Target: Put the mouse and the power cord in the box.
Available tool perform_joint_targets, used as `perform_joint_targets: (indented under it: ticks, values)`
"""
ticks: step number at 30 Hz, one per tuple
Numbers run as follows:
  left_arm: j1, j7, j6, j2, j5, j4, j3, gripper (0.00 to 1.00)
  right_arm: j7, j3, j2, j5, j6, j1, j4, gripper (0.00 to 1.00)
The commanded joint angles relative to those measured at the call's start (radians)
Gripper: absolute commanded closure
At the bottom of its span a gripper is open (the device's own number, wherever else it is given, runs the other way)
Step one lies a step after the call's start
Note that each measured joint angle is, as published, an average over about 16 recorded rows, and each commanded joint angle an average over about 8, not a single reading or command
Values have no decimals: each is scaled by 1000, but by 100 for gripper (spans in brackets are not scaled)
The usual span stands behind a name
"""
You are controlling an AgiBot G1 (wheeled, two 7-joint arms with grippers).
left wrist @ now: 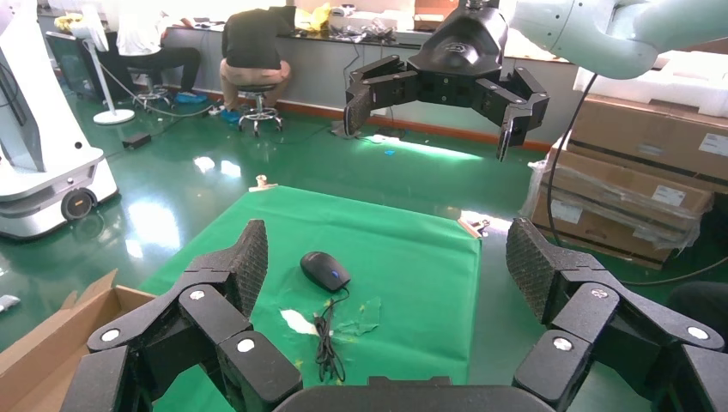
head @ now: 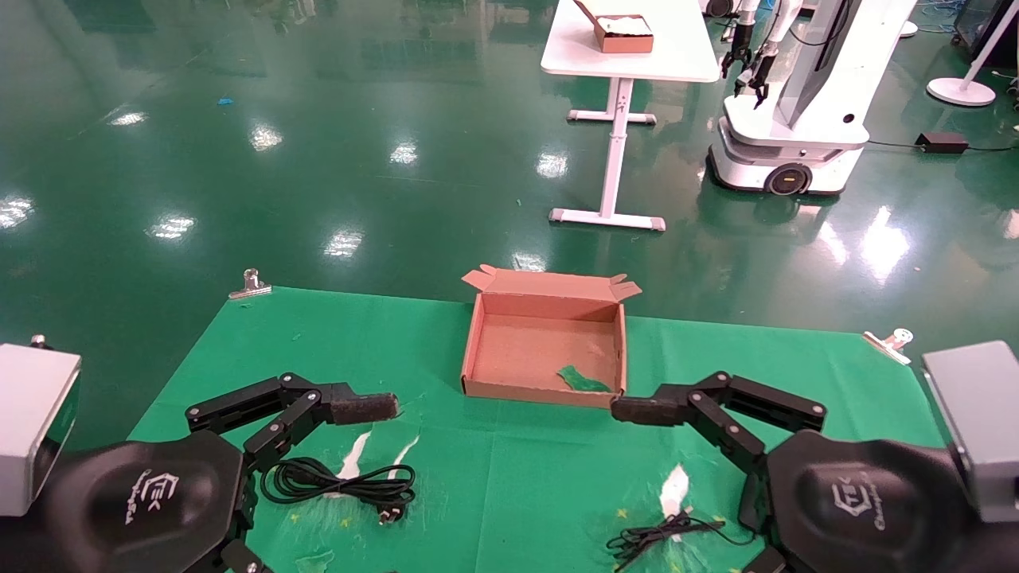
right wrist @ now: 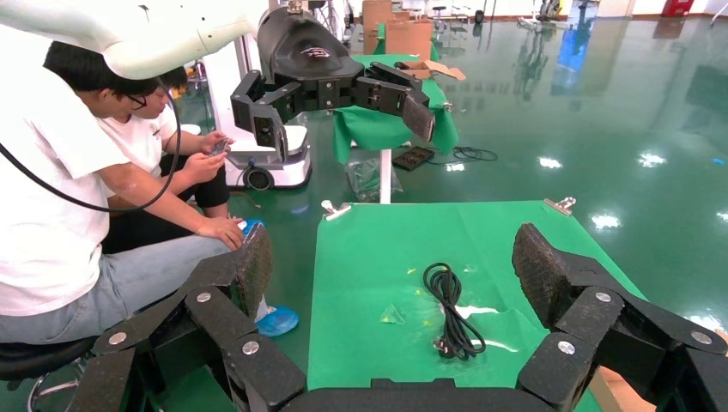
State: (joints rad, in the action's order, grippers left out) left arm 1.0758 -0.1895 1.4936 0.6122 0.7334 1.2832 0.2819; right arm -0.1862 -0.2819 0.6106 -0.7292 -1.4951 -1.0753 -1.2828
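Note:
The shallow cardboard box (head: pixel 479 344) lies open at the far middle of the green table; inside it is only a green scrap (head: pixel 583 380). Coiled at the near left is the power cord (head: pixel 338 481), its plug facing right; it shows again as the power cord (right wrist: pixel 453 309). In the left wrist view the black mouse (left wrist: pixel 324 270) rests on the cloth with its thin wire (left wrist: pixel 326 343) bunched beside it. In the head view only that wire (head: pixel 661 537) shows, at the near right. My left gripper (left wrist: pixel 386 249) is open above the cord. My right gripper (right wrist: pixel 395 249) is open above the wire. Neither holds anything.
Metal clips (head: pixel 251 285) (head: pixel 890 342) pin the cloth's far corners. The cloth is torn, with white patches (head: pixel 354 458) near the cord. Beyond the table stand a white desk (head: pixel 629 60) with a smaller brown box (head: pixel 623 33) and another robot (head: pixel 796 119). People sit to the left.

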Motion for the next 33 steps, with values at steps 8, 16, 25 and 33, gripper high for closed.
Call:
perform_joint_targets:
  ticks: [8,16,25,33]
  values:
    - [0,0,0,0,0,0,0,0,0,0,0,0,0,0,0,0]
    - [0,0,0,0,0,0,0,0,0,0,0,0,0,0,0,0]
    - [0,0,0,0,0,0,0,0,0,0,0,0,0,0,0,0]
    - [0,0,0,0,0,0,0,0,0,0,0,0,0,0,0,0]
